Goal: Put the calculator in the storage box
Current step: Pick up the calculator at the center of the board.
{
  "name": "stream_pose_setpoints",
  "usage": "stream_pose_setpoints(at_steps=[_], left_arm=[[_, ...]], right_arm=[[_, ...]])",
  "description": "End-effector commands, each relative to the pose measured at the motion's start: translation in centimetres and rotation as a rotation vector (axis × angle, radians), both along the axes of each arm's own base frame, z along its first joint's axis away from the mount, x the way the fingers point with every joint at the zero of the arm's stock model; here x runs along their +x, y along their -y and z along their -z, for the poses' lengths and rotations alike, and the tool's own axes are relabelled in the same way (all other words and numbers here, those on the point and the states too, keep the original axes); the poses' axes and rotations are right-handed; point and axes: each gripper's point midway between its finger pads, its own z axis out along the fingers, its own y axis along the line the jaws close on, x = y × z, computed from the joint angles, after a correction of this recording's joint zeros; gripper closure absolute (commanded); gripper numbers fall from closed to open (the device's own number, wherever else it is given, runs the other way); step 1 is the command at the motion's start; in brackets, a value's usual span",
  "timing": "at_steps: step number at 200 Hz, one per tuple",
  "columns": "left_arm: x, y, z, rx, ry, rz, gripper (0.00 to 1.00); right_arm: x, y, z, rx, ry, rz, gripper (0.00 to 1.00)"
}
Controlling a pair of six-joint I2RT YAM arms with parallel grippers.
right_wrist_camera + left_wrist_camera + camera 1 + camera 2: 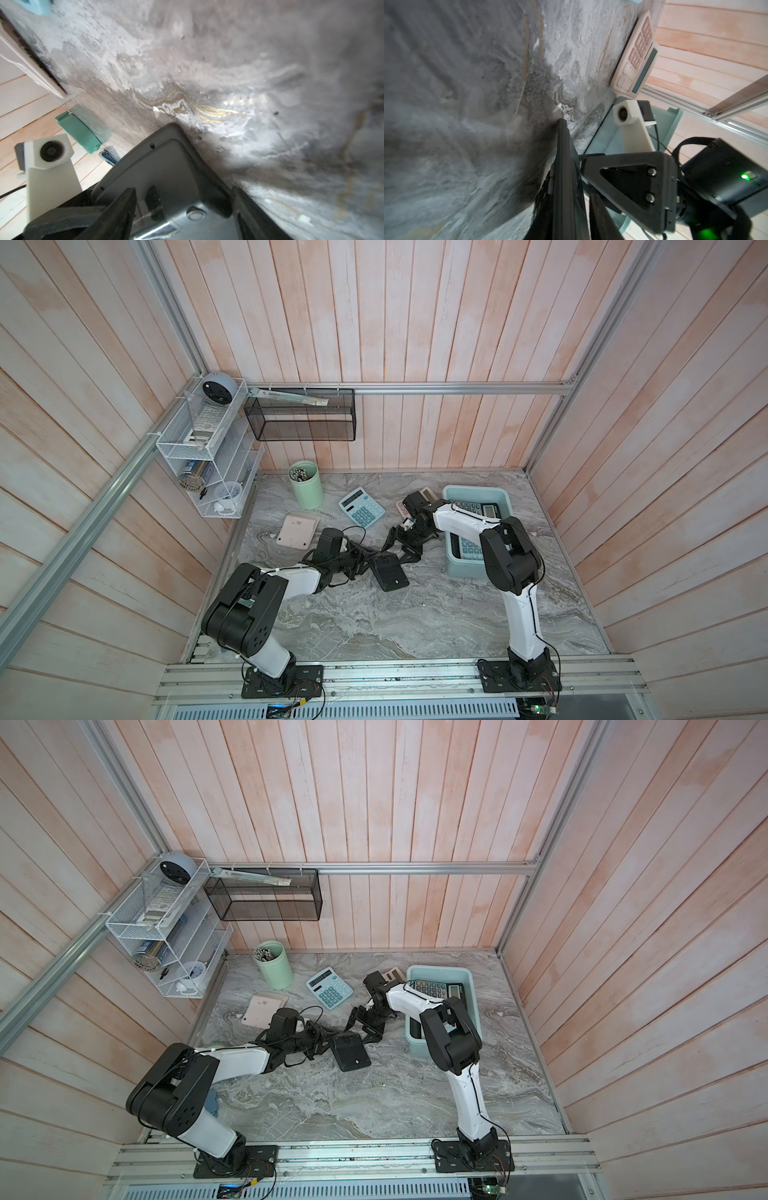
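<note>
Pale pink-washed plank walls close in on three sides, with boards upright at 12 o'clock and slanting at 3 and 9. Down below is a grey marble-look tabletop, veined in white and tan. An aluminium rail crosses the back wall. A black mesh basket hangs from it at 11, and a white wire shelf sits at 10. There's a slotted metal base rail at 6 — light soft and even throughout.
</note>
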Motion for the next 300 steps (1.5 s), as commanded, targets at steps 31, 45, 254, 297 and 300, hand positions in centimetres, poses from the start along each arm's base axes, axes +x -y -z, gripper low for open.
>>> stream_pose_setpoints(at_steps=[31, 45, 254, 297, 300], left_arm=[[0.6, 0.1, -3.6, 0.124, 0.069, 0.092, 0.89], [0.8, -0.1, -5.0, 0.173, 0.090, 0.125, 0.90], [4.9, -2.9, -15.4, -0.030, -0.400, -0.136, 1.00], [2.6, -3.1, -15.1, 0.012, -0.676, -0.112, 1.00], [2.4, -3.0, -15.1, 0.011, -0.691, -0.108, 1.00]], right_arm=[[1.4, 1.5, -5.0, 0.010, 0.086, 0.036, 0.22], [1.9, 2.2, -6.7, 0.012, 0.116, 0.044, 0.22], [-3.8, 4.8, -22.2, 0.008, 1.243, -0.477, 0.15], [-6.8, 3.6, -23.1, -0.082, 1.444, -0.610, 0.02], [-7.0, 3.4, -23.1, -0.089, 1.456, -0.624, 0.02]])
